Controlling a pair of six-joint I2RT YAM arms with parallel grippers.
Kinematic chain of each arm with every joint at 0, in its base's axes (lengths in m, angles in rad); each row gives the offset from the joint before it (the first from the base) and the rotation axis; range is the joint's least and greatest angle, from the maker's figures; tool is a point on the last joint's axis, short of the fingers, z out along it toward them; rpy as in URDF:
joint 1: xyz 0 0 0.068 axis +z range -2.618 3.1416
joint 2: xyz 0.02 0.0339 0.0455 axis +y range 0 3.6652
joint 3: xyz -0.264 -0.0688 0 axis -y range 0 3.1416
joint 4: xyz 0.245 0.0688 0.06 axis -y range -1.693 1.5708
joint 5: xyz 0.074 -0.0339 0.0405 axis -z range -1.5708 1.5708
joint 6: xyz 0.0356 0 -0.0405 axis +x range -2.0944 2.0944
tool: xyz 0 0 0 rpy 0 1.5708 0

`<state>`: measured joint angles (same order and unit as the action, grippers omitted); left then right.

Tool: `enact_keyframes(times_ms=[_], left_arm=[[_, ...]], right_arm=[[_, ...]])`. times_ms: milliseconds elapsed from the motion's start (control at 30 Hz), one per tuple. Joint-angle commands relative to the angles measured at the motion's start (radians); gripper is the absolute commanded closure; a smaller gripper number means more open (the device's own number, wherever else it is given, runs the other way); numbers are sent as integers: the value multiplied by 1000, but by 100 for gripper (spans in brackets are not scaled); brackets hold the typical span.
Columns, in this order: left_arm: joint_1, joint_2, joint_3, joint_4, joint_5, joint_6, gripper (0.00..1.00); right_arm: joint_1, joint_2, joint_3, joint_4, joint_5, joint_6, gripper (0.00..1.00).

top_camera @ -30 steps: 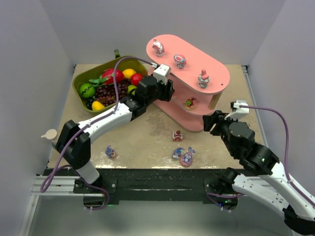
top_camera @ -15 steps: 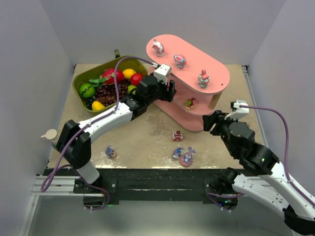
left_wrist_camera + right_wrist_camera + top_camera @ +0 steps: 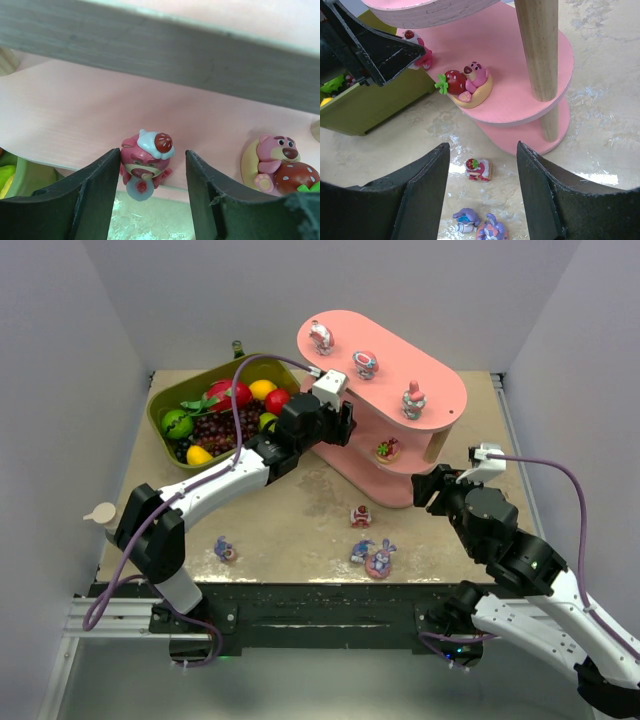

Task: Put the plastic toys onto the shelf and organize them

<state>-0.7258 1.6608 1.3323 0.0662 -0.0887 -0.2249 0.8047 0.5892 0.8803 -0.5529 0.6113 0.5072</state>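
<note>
The pink three-tier shelf with oval boards and pale wooden uprights [image 3: 395,358] stands at the back right of the beige mottled tabletop [image 3: 290,510]. Just left of it is the olive-green oblong basket [image 3: 158,412], filled with plastic fruit and dark grapes. The left gripper [image 3: 153,152] reaches in at the near edge of the shelf's middle board. Its jaws are parted and straddle a small pink bear figurine with a pale blue cap [image 3: 146,160]: one finger lies close against it and a gap shows at the other. The right gripper [image 3: 482,145] hangs above the tabletop by the shelf's right end with its jaws spread wide and nothing between them. On the same middle board, well to the right of the capped bear, a pink bear lying on a yellow crescent with a red strawberry [image 3: 470,82] rests near the edge. Three tiny figurines stand apart on the top board: a pink-white one [image 3: 320,337], a mushroom shape [image 3: 365,363] and another pink-white one [image 3: 413,400]. On the tabletop in front lie a red-white toy [image 3: 361,516], a blue-pink bunny [image 3: 381,560] just beside a blue figure [image 3: 361,551], and a lone blue figure [image 3: 225,549] far to the left.
</note>
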Motion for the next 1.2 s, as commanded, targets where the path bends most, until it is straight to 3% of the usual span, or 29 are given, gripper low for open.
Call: enact_keyframes(times_ms=[0, 833, 1167], left_arm=[[5, -24, 8, 63, 15, -4, 42], [5, 4, -36, 159, -19, 25, 49], [5, -67, -54, 172, -34, 25, 27]], right_arm=[[-2, 4, -3, 38, 10, -7, 40], [-2, 0, -14, 39, 22, -15, 40], [-2, 3, -12, 41, 19, -9, 40]])
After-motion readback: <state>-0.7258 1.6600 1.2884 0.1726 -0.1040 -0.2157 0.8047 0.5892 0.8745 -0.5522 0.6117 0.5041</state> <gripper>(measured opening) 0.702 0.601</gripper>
